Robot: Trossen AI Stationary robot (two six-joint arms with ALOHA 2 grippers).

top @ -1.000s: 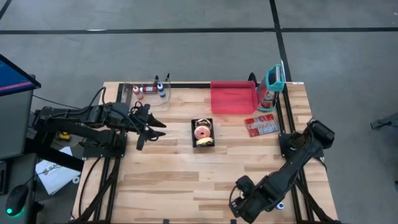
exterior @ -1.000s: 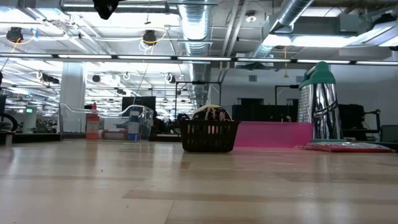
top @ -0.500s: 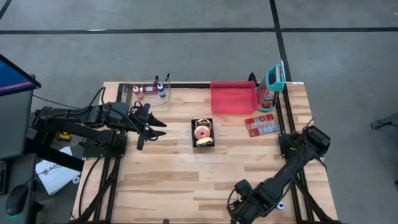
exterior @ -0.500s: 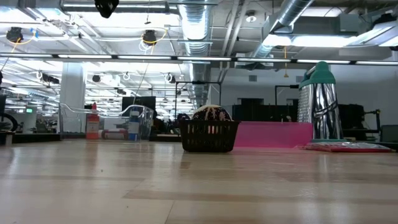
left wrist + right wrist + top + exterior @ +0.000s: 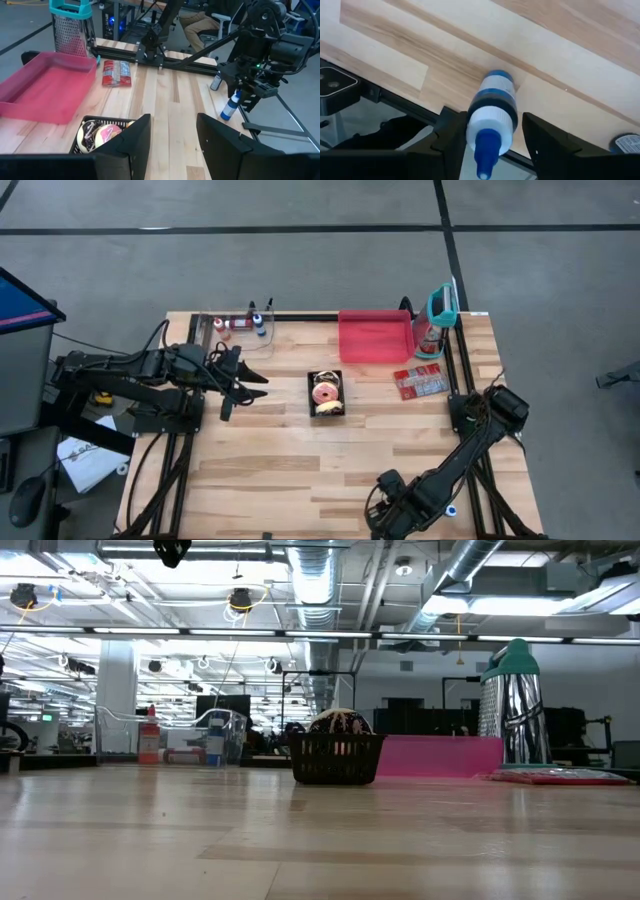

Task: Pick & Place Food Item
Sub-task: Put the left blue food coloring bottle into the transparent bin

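Observation:
A black basket (image 5: pixel 327 393) with a pink-iced doughnut and other food stands on the table's middle; it also shows in the left wrist view (image 5: pixel 102 136). At the table's near edge, right of the middle, my right gripper (image 5: pixel 492 120) points down over a standing white bottle (image 5: pixel 492 117) with a blue cap. One finger is on each side of the bottle; I cannot tell whether they touch it. The arm hides the bottle from above (image 5: pixel 383 518). My left gripper (image 5: pixel 250 387) waits open, left of the basket, nothing between its fingers.
A red tray (image 5: pixel 375 335), a metal grater (image 5: pixel 440 315) with a teal handle and a red snack packet (image 5: pixel 418 382) are at the far right. Small bottles (image 5: pixel 240 323) stand far left. Another blue-capped bottle (image 5: pixel 625 142) stands near the right gripper.
My right gripper has sunk toward the table and shifted a little toward its near edge. The left arm has kept still.

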